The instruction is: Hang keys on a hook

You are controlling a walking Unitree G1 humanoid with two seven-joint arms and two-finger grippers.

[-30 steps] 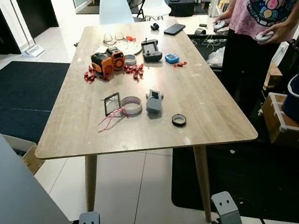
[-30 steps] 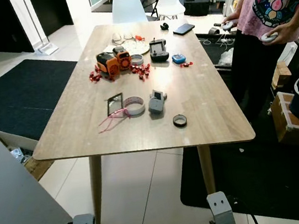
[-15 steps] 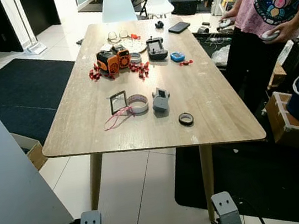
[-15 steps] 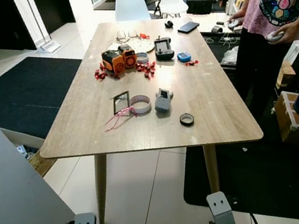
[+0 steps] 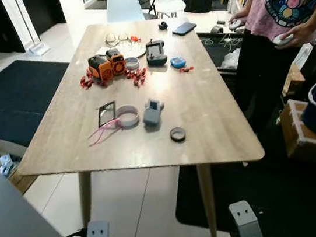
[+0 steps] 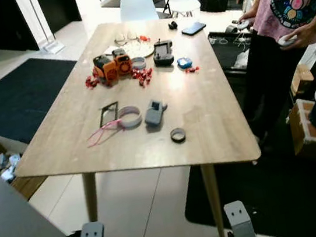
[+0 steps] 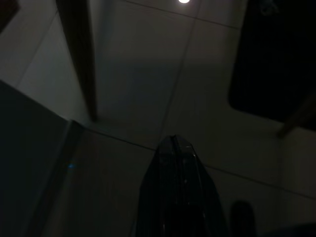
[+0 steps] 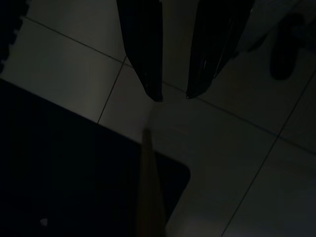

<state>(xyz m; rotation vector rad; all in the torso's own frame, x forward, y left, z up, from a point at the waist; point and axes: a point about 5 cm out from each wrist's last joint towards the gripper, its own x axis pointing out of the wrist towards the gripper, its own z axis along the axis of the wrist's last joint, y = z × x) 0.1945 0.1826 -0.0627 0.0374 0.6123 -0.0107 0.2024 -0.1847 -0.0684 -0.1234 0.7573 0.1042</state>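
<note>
Surface [image 5: 205, 118] carries tape rolls [image 5: 127, 116], orange device [image 5: 104, 67]; person [image 5: 283, 6] far right. Left fingers [image 7: 174, 197] closed, right fingers [image 8: 148, 54] apart, both above floor tiles.

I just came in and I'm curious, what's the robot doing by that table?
The robot stands before a wooden table, handling nothing yet. Its left gripper hangs shut and its right gripper hangs open, both over the floor tiles. On the table lie a pink cord, a grey gadget and a black tape roll. A person stands beside it.

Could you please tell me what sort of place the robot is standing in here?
Probably a lived-in workroom or home office: a long wooden table strewn with small gadgets, white chairs at its far end, dark rugs on pale tile.
</note>
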